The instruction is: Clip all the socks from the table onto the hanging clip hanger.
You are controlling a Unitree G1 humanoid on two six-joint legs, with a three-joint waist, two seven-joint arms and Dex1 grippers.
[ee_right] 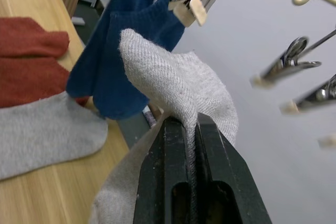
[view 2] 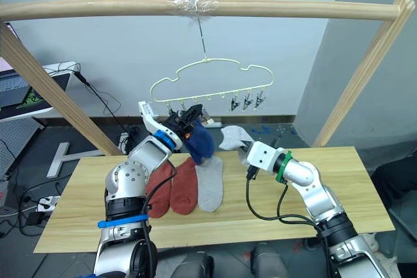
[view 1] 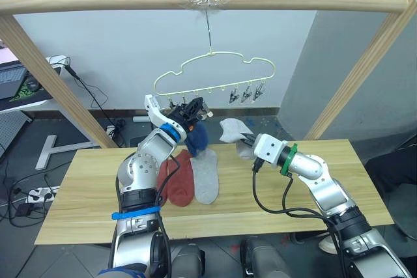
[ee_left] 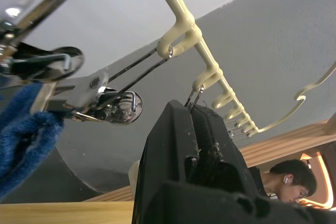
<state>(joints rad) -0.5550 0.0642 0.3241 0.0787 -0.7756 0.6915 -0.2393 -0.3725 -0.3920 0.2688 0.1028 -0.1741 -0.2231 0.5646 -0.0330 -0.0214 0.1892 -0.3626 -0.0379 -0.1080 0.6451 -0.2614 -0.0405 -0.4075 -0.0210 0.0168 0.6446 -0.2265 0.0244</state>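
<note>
**Grey sock being carried to the clips**

A grey sock (view 1: 231,129) is being pinched by the right gripper (ee_right: 190,129) below the clip hanger (view 1: 215,76). The left gripper (view 1: 190,110), pressed together, is being held at a clip beside the blue socks (view 2: 199,140). A free clip likely needs opening next.

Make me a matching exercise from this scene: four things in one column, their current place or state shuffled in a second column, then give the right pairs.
Things
1. blue socks
2. rust-red socks
3. grey sock beside the red ones
4. second grey sock

Places or states
A. lying flat on the table, grey
B. pinched in the right gripper
C. hanging from the clip hanger by the left gripper
D. lying on the table side by side, red

Pairs: 1-C, 2-D, 3-A, 4-B
</note>
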